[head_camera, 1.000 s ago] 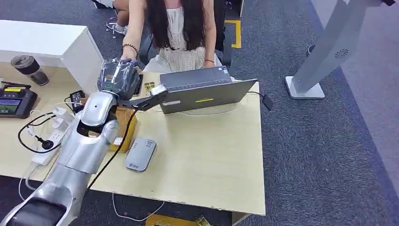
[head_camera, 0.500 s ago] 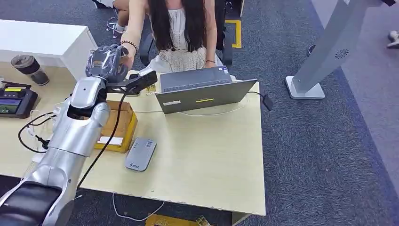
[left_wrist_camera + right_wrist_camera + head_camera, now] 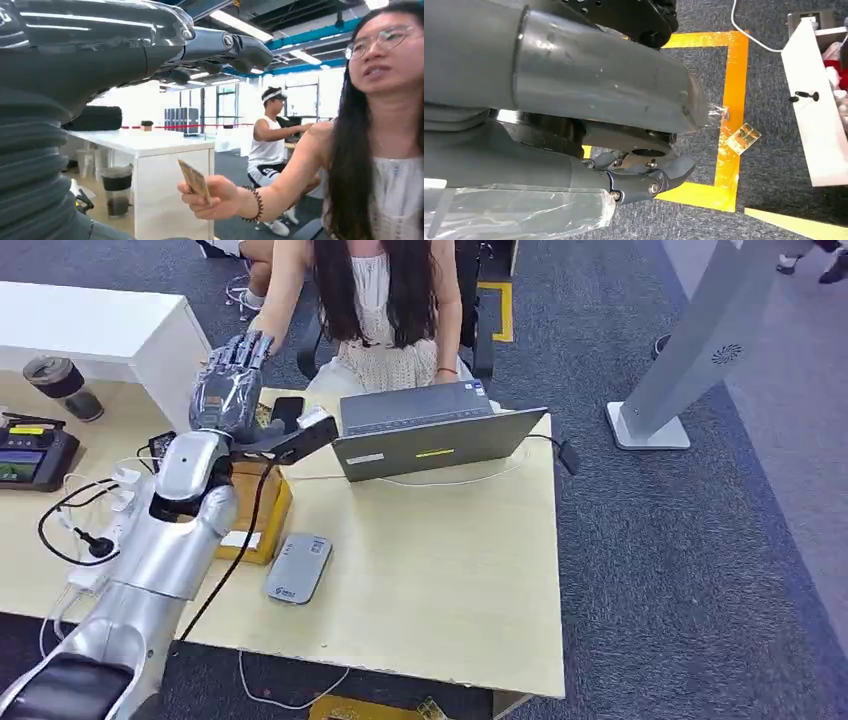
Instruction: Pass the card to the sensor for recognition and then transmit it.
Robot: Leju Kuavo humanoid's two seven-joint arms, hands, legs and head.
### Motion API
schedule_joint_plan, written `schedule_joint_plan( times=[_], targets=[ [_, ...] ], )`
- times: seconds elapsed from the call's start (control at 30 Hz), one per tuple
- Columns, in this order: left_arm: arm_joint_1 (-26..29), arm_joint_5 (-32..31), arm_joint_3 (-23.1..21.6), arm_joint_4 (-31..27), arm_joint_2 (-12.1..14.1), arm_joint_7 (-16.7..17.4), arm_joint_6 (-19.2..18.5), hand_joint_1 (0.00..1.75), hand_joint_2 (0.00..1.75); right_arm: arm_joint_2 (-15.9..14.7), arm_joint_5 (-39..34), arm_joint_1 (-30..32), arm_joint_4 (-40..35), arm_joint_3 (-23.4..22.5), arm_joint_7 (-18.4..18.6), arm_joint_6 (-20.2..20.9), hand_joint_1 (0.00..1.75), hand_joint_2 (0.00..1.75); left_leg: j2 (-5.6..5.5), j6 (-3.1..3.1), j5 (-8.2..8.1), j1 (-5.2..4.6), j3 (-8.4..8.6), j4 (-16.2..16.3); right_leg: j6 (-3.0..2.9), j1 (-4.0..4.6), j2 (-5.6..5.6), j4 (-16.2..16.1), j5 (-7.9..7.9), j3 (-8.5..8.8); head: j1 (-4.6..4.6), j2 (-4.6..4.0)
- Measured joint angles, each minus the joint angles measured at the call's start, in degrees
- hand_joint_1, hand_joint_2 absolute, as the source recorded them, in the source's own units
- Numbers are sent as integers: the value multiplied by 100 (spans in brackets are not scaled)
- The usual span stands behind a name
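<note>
Tan card sits pinched in the person's hand, held edge-up just under the robot's left hand, whose fingers are spread and hold nothing. The handover looks complete, or nearly so. To finish the step well, I judge the left hand should keep its fingers open and draw back slowly along its own arm line, not sideways, so it does not brush the person's wrist. Room is tight: the open laptop stands just right of the forearm, the cardboard box lies under the wrist, and the grey card reader rests near the surface's near edge. Cables crowd the left side of the surface. The right hand hangs over dark carpet with yellow floor tape; its fingers are open.
</note>
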Motion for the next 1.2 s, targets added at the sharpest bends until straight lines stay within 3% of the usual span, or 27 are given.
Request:
schedule_joint_plan(
  times=[0.27,0.5,0.73,1.0,1.2],
  targets=[
    [1377,-13,-2,-1421,0,-203,338,0,175,0,-120,55,0,-52,-111,0,0,0,-1,2,-3,0,-1,0,2,0,-2,-3,-2,-3,0,0],
    [1820,-31,-2,-1953,13,-297,412,0,175,0,-225,70,-2,-107,-151,0,0,0,2,1,-2,0,0,-1,2,0,-1,-1,-2,2,0,0],
    [2935,-230,0,-2710,210,-374,760,0,175,-2,-420,140,-4,-286,-293,0,0,0,4,4,-6,0,-3,-3,1,0,0,-2,-10,-3,0,0],
    [3855,-538,442,-2893,492,-59,367,0,175,-31,-411,229,-22,-428,-260,0,0,0,4,-2,-10,0,-1,-4,3,0,-1,-3,-12,-3,0,0],
    [4064,-573,896,-2784,568,22,343,0,175,-57,-384,247,-33,-446,-238,0,0,0,3,-2,-10,0,-1,-4,2,0,-2,-2,-12,-3,0,0]
  ],
)
